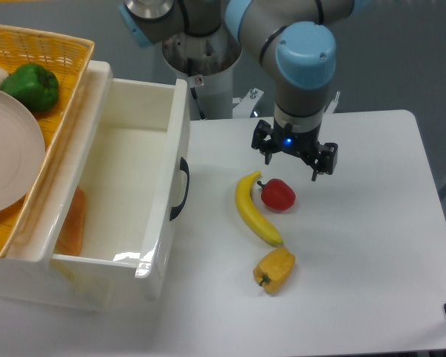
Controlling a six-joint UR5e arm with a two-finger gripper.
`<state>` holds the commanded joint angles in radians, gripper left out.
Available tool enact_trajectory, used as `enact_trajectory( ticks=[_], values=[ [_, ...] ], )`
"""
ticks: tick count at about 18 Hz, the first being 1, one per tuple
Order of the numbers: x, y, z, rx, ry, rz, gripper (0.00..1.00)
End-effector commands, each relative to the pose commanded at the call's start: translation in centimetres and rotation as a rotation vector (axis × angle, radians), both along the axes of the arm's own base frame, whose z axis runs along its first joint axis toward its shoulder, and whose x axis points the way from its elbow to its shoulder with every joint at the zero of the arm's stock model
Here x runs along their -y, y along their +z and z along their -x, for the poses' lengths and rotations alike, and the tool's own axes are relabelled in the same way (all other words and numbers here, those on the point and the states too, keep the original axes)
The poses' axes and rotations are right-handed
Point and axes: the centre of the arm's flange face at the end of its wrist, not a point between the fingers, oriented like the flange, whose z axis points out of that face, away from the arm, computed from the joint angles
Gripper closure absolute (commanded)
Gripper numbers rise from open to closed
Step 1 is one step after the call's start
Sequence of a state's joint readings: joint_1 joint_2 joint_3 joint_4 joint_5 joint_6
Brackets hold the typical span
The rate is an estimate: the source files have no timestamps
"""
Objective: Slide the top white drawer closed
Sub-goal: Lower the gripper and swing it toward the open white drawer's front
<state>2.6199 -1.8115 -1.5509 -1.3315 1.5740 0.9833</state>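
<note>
The top white drawer (166, 245) stands pulled far out toward the right, its deep box open to view. Its curved black handle (181, 190) faces the table. An orange object (73, 223) lies inside along the drawer's left wall. My gripper (291, 165) hangs over the table to the right of the drawer, well apart from the handle. It points down just behind a red pepper (278, 194). Its fingers are spread and hold nothing.
A banana (254, 210) and a yellow pepper (274, 270) lie on the white table (372, 245) beside the red pepper. A yellow wicker basket (59, 111) on the cabinet holds a green pepper (32, 87) and a white plate (7, 152).
</note>
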Motion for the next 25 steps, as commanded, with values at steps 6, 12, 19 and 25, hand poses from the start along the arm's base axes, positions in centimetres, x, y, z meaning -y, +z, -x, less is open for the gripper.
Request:
enact_trajectory(
  ticks=[6, 12, 19, 25],
  values=[
    [0.2, -2.1, 1.1, 0.033, 0.017, 0.013, 0.00],
    [0.8, -4.7, 0.0, 0.074, 0.023, 0.046, 0.00],
    [0.3, -6.3, 0.1, 0.100, 0.165, 0.062, 0.00],
    [-0.9, -7.6, 0.0, 0.166, 0.299, -0.003, 0.00]
  ],
)
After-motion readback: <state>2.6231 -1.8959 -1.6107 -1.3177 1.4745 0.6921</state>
